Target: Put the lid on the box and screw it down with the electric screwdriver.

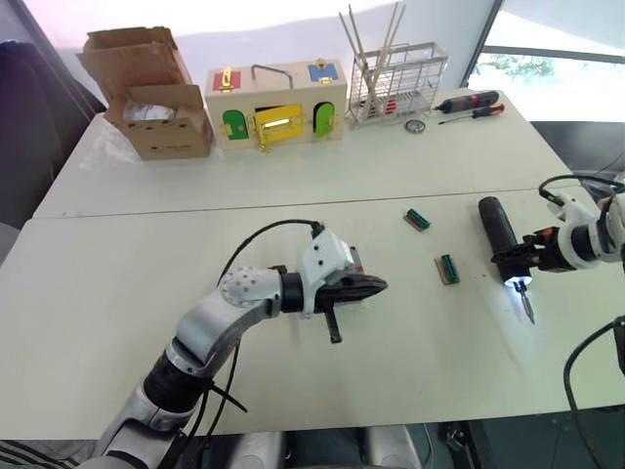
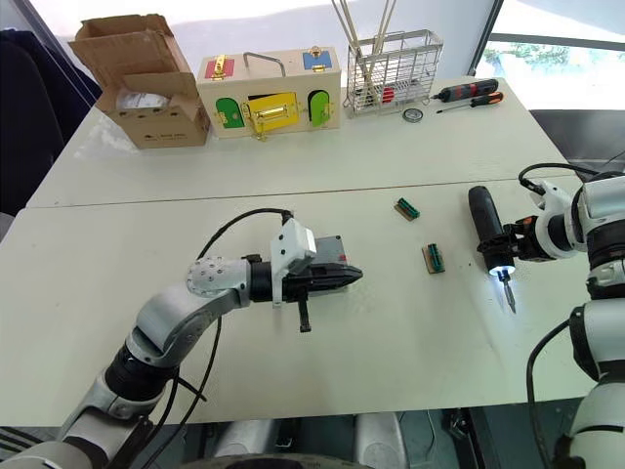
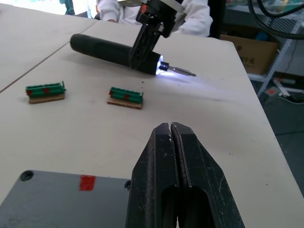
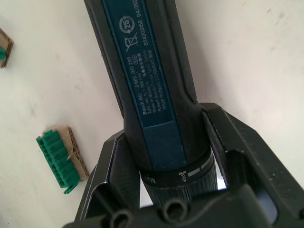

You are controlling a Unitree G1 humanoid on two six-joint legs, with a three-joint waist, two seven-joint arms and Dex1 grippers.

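Note:
The grey box [image 3: 57,202], with a red mark and a corner screw hole on its flat face, lies just under and behind my left gripper [image 3: 170,129], which is shut with nothing between its fingers. I cannot tell the lid apart from the box. In the head views the box [image 2: 330,245] peeks out behind the left gripper [image 2: 355,277] at mid table. To the right, my right gripper [image 1: 516,262] is opening around the electric screwdriver [image 1: 497,231] near its lit tip. The tool is black, and its bit hangs just above the table.
Two small green parts [image 1: 417,219] [image 1: 447,269] lie between the grippers. Along the far edge stand a cardboard box [image 1: 156,98], a wooden box with coloured doors [image 1: 276,103], a wire rack [image 1: 395,83] and hand screwdrivers [image 1: 469,103]. A person in white [image 3: 194,19] is beyond the table.

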